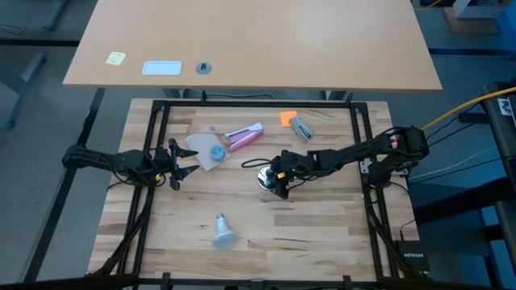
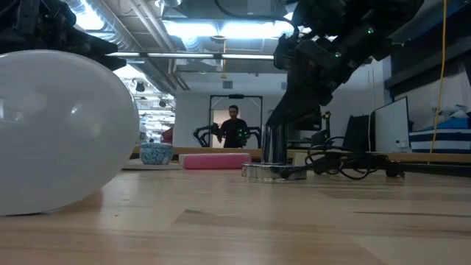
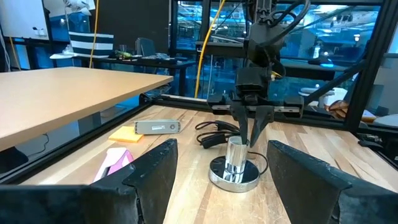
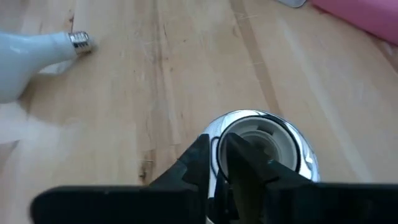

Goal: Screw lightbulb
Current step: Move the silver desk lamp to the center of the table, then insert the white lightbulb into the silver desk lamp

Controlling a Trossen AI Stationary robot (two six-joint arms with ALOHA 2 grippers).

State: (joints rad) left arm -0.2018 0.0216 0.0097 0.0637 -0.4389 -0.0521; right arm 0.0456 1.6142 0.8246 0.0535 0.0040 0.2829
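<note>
My right pincer (image 1: 276, 179) pinches the rim of the silvery socket (image 1: 267, 179) at mid-surface. My left pincer (image 1: 179, 162) hangs spread near the pink stapler (image 1: 244, 136). The lightbulb (image 1: 223, 233) lies on its side on the wooden surface (image 1: 322, 234), well apart from the socket.

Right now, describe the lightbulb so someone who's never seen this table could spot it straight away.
Start at the wooden table and go to its near edge, well in front of the two arms. The lightbulb lies there alone on its side, a frosted-white globe tapering to a small silver screw base. Unlike the shiny socket under the right claw, it has no cord and nothing holds it.
</note>
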